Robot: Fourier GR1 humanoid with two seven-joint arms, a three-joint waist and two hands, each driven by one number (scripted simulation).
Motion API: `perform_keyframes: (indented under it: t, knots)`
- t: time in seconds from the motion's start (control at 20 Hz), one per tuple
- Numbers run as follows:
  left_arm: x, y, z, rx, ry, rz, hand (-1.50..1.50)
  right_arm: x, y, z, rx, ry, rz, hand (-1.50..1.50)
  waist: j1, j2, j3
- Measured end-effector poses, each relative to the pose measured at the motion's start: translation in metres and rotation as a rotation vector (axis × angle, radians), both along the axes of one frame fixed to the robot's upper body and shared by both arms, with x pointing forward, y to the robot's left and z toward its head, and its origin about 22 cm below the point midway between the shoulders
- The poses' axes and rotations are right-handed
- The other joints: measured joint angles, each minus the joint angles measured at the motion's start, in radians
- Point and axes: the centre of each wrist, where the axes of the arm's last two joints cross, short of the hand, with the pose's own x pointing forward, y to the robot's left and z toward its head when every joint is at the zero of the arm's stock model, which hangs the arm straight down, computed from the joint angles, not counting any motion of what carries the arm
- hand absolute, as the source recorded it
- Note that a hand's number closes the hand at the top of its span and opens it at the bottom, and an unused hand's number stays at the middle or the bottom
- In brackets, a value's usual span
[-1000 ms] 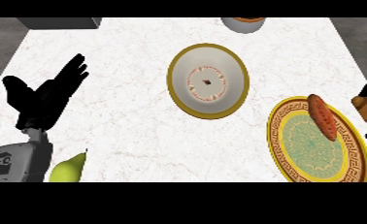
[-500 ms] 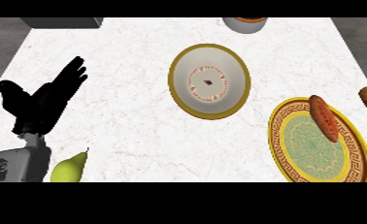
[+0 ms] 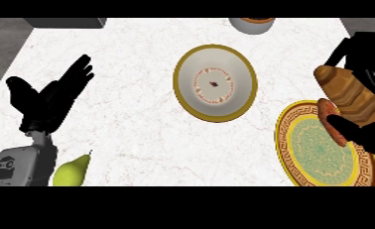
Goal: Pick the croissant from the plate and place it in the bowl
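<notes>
croissant held over the plate's far edge

croissant (image 3: 345, 94) sits in the right hand (image 3: 357, 130), fingers curled round it, above the far rim of the gold-patterned plate (image 3: 296, 161). nearest, a pear (image 3: 71, 172) lies by the left forearm. left hand (image 3: 50, 98) rests with fingers spread. farther off, the bowl (image 3: 215, 82) stands apart from the plate.

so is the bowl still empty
Yes, nothing lies in the bowl but its own pattern; the croissant is in the right robot hand, above the plate.
</notes>
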Motion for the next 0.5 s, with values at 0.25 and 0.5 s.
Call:
perform_keyframes:
  t: [0.25,0.5]
  knots:
    - [-0.003,0.007,0.004,-0.001,-0.009,0.0,0.0,0.019,0.041,0.003,0.034,-0.003,-0.004,1.5,0.005,0.002,0.0]
    - [0.006,0.0,0.003,-0.001,-0.013,-0.001,0.0,0.039,0.083,-0.003,0.044,-0.007,-0.017,1.5,0.005,0.003,0.001]
